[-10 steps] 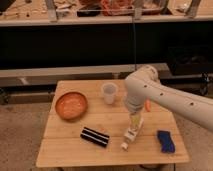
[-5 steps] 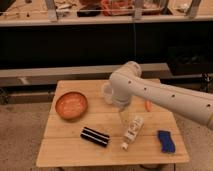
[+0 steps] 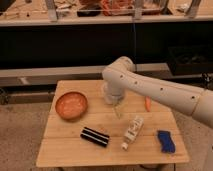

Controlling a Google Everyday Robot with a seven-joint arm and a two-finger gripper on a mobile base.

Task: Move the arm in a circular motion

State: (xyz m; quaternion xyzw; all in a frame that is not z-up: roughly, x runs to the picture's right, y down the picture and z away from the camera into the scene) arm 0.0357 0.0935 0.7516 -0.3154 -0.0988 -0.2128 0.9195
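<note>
White and thick, the arm (image 3: 150, 87) comes in from the right side and bends down over the back middle of the bench (image 3: 65, 145). It has small dark dots along it. Its narrow pale tip, the jaws (image 3: 118, 109), hangs well above the wood, near the middle of the bench. I cannot tell if the jaws are released or clenched.

One arm is here. One bench is here, made of light wood boards.

On the bench I count six things. One orange bowl (image 3: 71, 105) sits at the back left. One white cup (image 3: 107, 94) stands at the back, partly hidden behind the arm. One small orange thing (image 3: 148, 103) lies at the back right, close to the arm. One black bar with pale stripes (image 3: 95, 137) lies near the front, left of the middle. One white bottle (image 3: 133, 131) lies on its side, tilted, just right of the middle. One blue thing (image 3: 166, 141) lies near the front right corner.

The blue thing is close to the right edge. The bowl is close to the left edge. The front left of the bench is bare wood. Bare wood also shows between the bowl and the jaws.

Behind the bench runs a long dark shelf (image 3: 60, 45).
</note>
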